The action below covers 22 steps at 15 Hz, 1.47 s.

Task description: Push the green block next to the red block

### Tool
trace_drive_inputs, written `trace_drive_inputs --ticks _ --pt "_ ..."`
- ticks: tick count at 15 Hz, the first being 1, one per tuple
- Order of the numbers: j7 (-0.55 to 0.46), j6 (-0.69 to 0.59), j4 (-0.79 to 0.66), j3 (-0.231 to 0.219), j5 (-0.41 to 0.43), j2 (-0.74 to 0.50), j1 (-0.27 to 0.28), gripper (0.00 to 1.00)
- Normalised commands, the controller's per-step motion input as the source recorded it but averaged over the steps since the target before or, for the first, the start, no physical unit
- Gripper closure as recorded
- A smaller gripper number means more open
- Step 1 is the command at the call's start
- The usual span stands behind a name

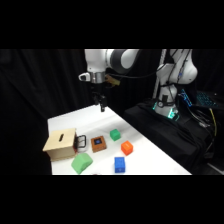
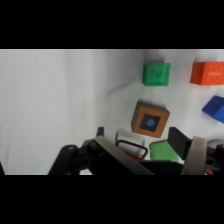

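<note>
The small dark green block [image 1: 115,134] lies on the white table [image 1: 75,117], right of centre. The orange-red block [image 1: 127,148] sits a short gap nearer the front and right of it, the two apart. My gripper [image 1: 101,106] hangs above the table's far end, well behind and above both cubes, touching nothing. In the wrist view the green block [image 2: 156,74] is at the upper right and the red block [image 2: 207,73] is further right, with bare table between them. The gripper's black linkage fills that view's bottom edge.
A brown square block with a dark centre [image 1: 98,144] lies left of the green cube. A wooden box [image 1: 61,145] with a black clip [image 1: 80,142] stands at the left. A larger light green block [image 1: 81,162] and a blue block [image 1: 119,164] lie near the front edge.
</note>
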Motion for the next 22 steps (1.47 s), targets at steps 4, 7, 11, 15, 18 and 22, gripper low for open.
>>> trace_drive_inputs --ticks 4,7,11,15,18,22 --pt "-0.30 0.38 -0.25 -0.066 0.058 0.01 -0.123 0.00" --pt "-0.38 0.49 -0.25 -0.019 0.159 0.14 -0.105 0.00" --pt "-0.41 0.47 -0.13 0.041 0.204 0.25 -0.129 0.00" --pt "-0.37 0.35 0.00 0.177 0.227 0.27 -0.187 0.00" --pt "-0.24 0.27 0.04 0.223 0.139 0.21 -0.185 0.00" --pt "-0.12 0.22 0.04 0.166 0.022 0.16 -0.119 0.00"
